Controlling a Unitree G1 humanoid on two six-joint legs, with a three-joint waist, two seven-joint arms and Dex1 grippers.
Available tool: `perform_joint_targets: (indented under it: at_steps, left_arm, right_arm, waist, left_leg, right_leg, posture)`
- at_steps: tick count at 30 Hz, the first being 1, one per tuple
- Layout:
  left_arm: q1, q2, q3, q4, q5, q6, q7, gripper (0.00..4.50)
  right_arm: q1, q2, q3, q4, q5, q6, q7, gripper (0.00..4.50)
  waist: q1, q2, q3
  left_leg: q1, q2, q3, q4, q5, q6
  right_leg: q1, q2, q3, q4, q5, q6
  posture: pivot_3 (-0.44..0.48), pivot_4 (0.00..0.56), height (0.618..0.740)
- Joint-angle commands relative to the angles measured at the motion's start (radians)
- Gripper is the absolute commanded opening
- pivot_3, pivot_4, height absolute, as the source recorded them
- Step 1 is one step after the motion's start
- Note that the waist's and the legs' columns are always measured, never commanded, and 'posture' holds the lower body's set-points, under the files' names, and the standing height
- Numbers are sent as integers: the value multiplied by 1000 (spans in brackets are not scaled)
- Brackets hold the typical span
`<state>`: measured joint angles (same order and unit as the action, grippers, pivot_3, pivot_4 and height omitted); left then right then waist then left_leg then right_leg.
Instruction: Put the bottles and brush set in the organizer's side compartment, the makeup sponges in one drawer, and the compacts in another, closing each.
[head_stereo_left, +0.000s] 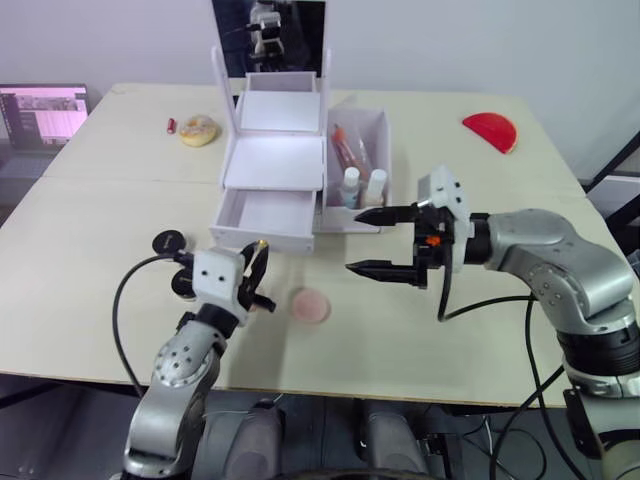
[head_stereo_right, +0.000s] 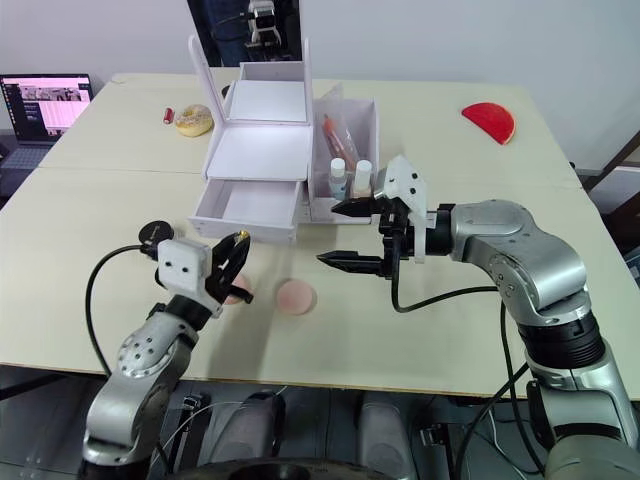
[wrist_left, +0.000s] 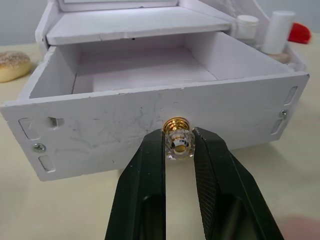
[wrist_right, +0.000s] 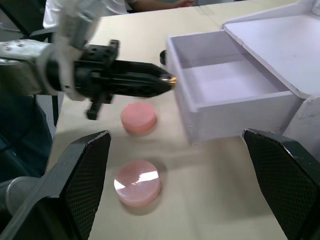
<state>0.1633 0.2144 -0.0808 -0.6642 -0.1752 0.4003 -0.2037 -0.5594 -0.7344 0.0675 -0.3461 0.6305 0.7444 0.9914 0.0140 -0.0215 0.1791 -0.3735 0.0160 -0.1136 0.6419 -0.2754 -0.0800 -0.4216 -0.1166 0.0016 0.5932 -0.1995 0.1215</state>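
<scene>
The white organizer stands mid-table with its lowest drawer pulled out and empty. My left gripper is shut on that drawer's gold and crystal knob. The side compartment holds two white-capped bottles and a clear brush pouch. My right gripper hovers open in front of the compartment, holding nothing. A glossy pink round piece lies on the table below it. A matte pink one lies beside the left gripper. Two black compacts sit at the left.
At the back left lie a beige round doughnut and a small red item. A red half-round piece sits at the back right. A laptop stands beyond the table's left edge.
</scene>
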Motion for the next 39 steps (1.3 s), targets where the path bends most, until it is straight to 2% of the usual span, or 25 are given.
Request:
perform_joint_targets:
  at_steps: [1,16,18,19,24,25,26,30,34,36,37,39]
  left_arm:
    - [11,1,-33,-63,-46,17,-38,274]
    - [-5,10,-41,-53,-81,53,-52,274]
    - [-4,15,-36,-55,-81,55,-48,1307]
    - [-1,18,-30,-58,-83,57,-48,1629]
    - [21,37,13,-95,-115,77,-59,4209]
    - [30,43,26,-108,-126,83,-62,4489]
    - [46,50,48,-129,-147,97,-65,4489]
    - [132,101,192,-220,-281,151,-109,4489]
    - [255,257,490,-211,-532,180,-295,4489]
    - [302,362,661,-107,-611,178,-434,4489]
    - [316,395,711,-67,-633,174,-477,4489]
    - [350,499,832,120,-635,156,-632,4489]
  right_arm:
    - [-27,3,-15,-2,-4,-28,11,4500]
    - [-38,18,-8,15,-24,-42,16,4500]
    - [-39,17,-12,12,-22,-40,16,4500]
    - [-39,17,-14,11,-20,-39,16,4500]
    - [-39,16,-24,11,-10,-36,19,4500]
    - [-36,13,-27,11,-8,-35,21,4500]
    - [-31,8,-32,11,-7,-34,24,4500]
    - [19,-31,-84,-13,17,-18,27,4500]
    - [148,-104,-202,-46,43,-21,38,4500]
    - [220,-119,-286,-47,59,-37,35,4500]
    - [244,-120,-314,-47,65,-44,32,4500]
    - [324,-132,-405,-36,78,-54,40,4500]
  waist:
    - [0,0,0]
    - [2,0,0]
    - [1,0,0]
    - [-1,0,0]
    - [-12,1,0]
    - [-14,1,0]
    - [-14,1,0]
    - [-24,1,0]
    - [-21,0,1]
    - [-22,1,1]
    - [-24,1,1]
    - [-26,2,1]
  left_leg:
    - [0,0,0,0,0,0]
    - [0,0,0,0,0,0]
    - [0,0,0,0,0,0]
    - [0,0,0,0,0,0]
    - [1,0,0,1,-1,2]
    - [1,0,0,0,-1,2]
    - [1,0,0,0,-1,2]
    - [0,0,0,0,-1,2]
    - [0,0,0,0,-2,3]
    - [0,0,0,1,-2,4]
    - [0,0,0,1,-2,4]
    - [0,0,0,1,-3,5]
  right_leg:
    - [0,0,0,0,0,0]
    - [0,0,0,0,0,0]
    - [0,0,0,0,0,0]
    - [0,0,0,0,0,0]
    - [0,0,0,1,0,0]
    - [0,0,0,1,0,0]
    - [0,0,0,1,0,0]
    - [0,0,0,1,0,0]
    - [-1,0,0,1,-1,1]
    - [-1,0,-1,1,-2,0]
    - [-1,0,-1,1,-2,1]
    - [-2,-1,-1,1,-4,3]
  posture:
    - [0,150,739]
    - [0,150,739]
    - [0,150,739]
    - [0,150,739]
    - [0,150,739]
    - [0,150,739]
    - [0,150,739]
    - [0,150,739]
    - [0,150,739]
    - [0,150,739]
    - [0,150,739]
    - [0,150,739]
